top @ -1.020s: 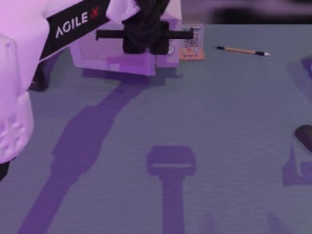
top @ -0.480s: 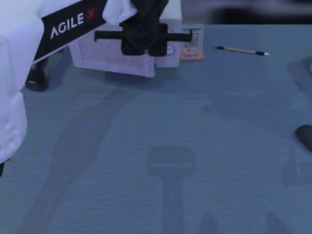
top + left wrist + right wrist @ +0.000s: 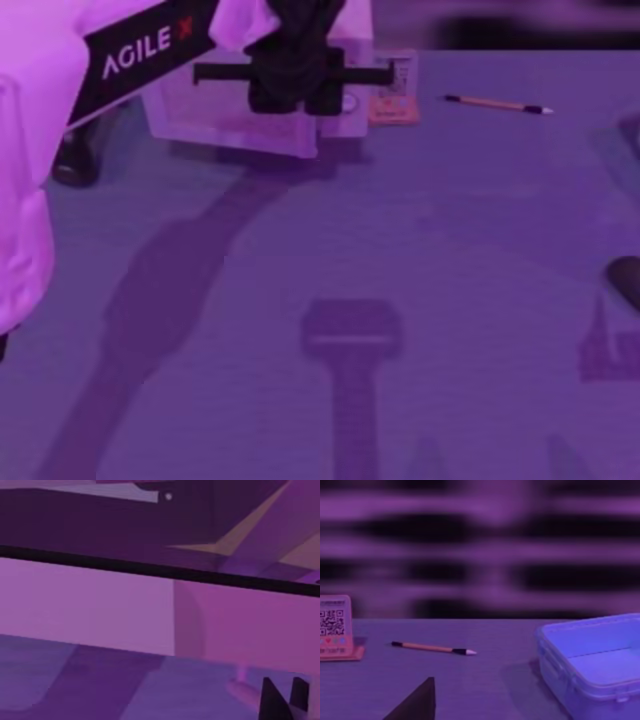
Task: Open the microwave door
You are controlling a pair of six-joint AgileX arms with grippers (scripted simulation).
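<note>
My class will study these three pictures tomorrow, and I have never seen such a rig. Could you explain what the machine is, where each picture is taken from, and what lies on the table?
It is a rendered simulation of two AgileX robot arms at a table, each ending in a two-finger gripper.

The top view looks down from above. The left arm reaches across to the microwave at the far left of the table, its left gripper right in front of the microwave door. Nothing shows that it holds anything. Beside the microwave stands a small QR code card, and to its right lies a pencil.

The left wrist view comes from a camera on that arm, very close to the microwave.

The right wrist view comes from the parked right arm's camera. It shows the card, the pencil and a blue plastic box on the table.
</note>
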